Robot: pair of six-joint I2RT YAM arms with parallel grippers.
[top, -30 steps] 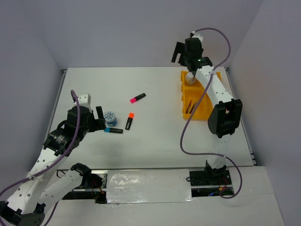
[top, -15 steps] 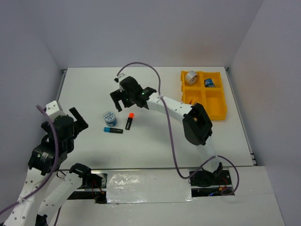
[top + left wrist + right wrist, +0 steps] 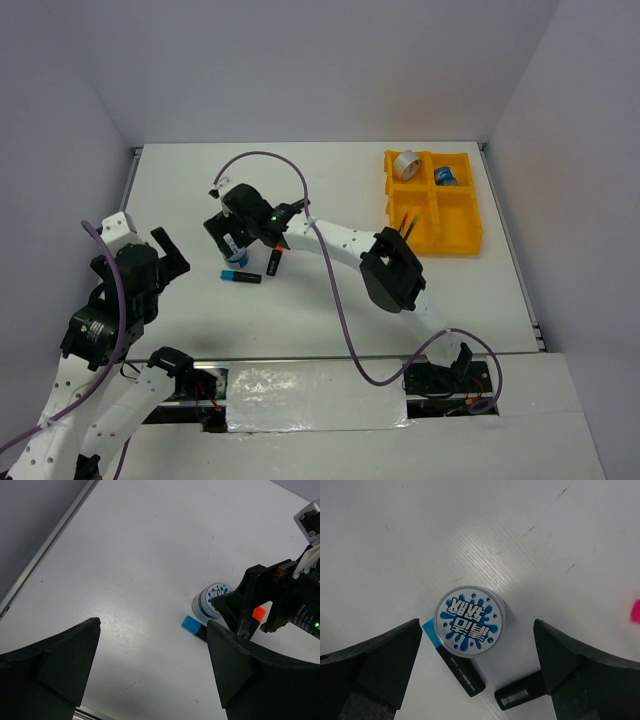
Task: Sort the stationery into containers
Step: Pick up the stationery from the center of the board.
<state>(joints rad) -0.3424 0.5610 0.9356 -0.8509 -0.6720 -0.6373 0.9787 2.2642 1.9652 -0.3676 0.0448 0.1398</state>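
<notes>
Hovering left gripper [image 3: 170,250]: held above the left side of the table [image 3: 330,300]; jaws are spread wide and nothing is gripped; seen from its own camera [image 3: 152,625], only bare table lies between the fingers.
Right gripper [image 3: 228,235]: reached across to left of centre and pointed down over the loose round tub; jaws are held wide apart, one on each side of the tub; no contact can be seen in the right wrist view [image 3: 477,625].
Loose round tub [image 3: 470,621]: blue-white, lying flat on the table with its printed face up; partly hidden by the gripper in the top view [image 3: 232,247]; also seen from the left wrist [image 3: 212,600].
Blue highlighter [image 3: 240,276]: laid on the table just near of the tub; its cap end is tucked against the tub's edge [image 3: 455,667].
Orange highlighter [image 3: 274,262]: laid just right of the blue one, not touching it; its black end is seen in the right wrist view [image 3: 520,695].
Pink cap [image 3: 636,611]: cut off by the right edge of the right wrist view; the rest cannot be told.
Tray [image 3: 440,247]: yellow-orange, placed at the far right of the table.
Silver tape ring [image 3: 405,165]: held in the far-left compartment.
Second blue-white item [image 3: 445,177]: held in the far-right compartment.
Pens [image 3: 405,222]: thin, leaned in the near-left compartment.
</notes>
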